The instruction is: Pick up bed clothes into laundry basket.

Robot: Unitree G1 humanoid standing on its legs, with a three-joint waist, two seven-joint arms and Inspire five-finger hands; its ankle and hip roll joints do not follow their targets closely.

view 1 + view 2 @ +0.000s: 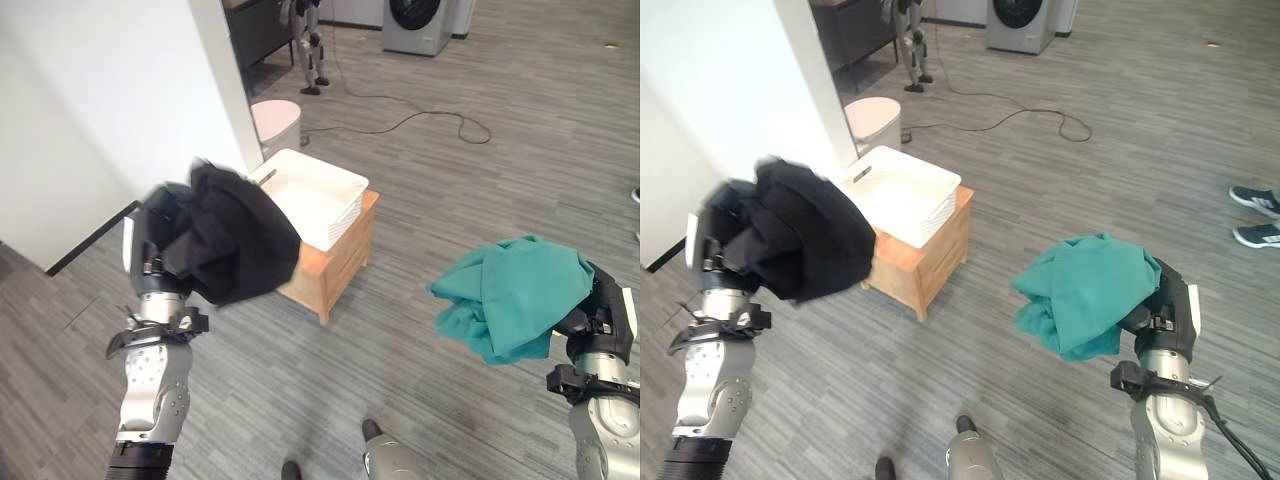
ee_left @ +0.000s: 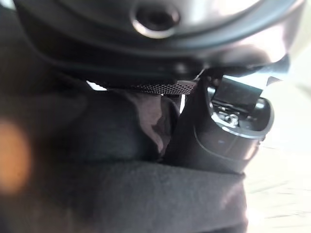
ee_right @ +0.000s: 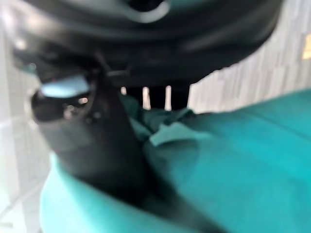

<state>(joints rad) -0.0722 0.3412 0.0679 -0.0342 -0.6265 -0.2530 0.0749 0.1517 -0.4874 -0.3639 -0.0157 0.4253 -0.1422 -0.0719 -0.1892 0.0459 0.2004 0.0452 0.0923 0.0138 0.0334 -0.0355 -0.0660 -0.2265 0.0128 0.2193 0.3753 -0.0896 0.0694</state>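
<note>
Left eye view: left hand [image 1: 160, 235] clutches black garment [image 1: 235, 235] (right hand [image 1: 600, 310] grips teal cloth [image 1: 515, 290]).

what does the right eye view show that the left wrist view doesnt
Right eye view alone: the right hand clutching a bunched teal cloth, the white slatted plastic laundry basket sitting on a low wooden crate, a white toilet, and a person's shoes on the grey plank floor.

Left wrist view alone: a close look at the thumb pressed into folds of the fabric.

Both: the left hand closed on the bundled black garment.
</note>
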